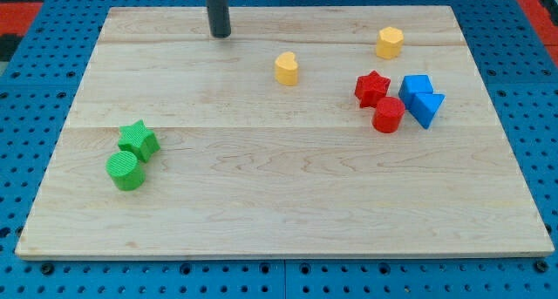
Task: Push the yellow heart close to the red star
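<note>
The yellow heart (286, 69) sits on the wooden board in the upper middle of the view. The red star (371, 87) lies to its right, with a gap of bare board between them. My tip (220, 34) is near the view's top, up and to the left of the yellow heart, and touches no block.
A red cylinder (388, 115) sits just below the red star. A blue cube (416, 88) and a blue triangular block (428, 106) are at the star's right. A yellow hexagonal block (390, 42) is above the star. A green star (138, 139) and green cylinder (126, 171) are at the left.
</note>
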`<move>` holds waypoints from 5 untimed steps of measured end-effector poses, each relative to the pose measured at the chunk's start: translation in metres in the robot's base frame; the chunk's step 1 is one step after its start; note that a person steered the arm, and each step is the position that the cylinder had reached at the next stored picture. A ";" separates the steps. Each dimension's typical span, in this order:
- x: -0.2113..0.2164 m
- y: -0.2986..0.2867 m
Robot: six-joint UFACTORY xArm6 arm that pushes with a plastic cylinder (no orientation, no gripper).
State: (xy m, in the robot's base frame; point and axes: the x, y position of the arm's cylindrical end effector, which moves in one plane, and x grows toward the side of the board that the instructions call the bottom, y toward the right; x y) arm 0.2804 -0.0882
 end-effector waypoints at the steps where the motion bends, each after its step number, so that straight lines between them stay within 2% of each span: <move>1: 0.050 0.037; 2: 0.032 0.064; 3: 0.036 0.117; 4: 0.049 0.127; 5: 0.024 0.028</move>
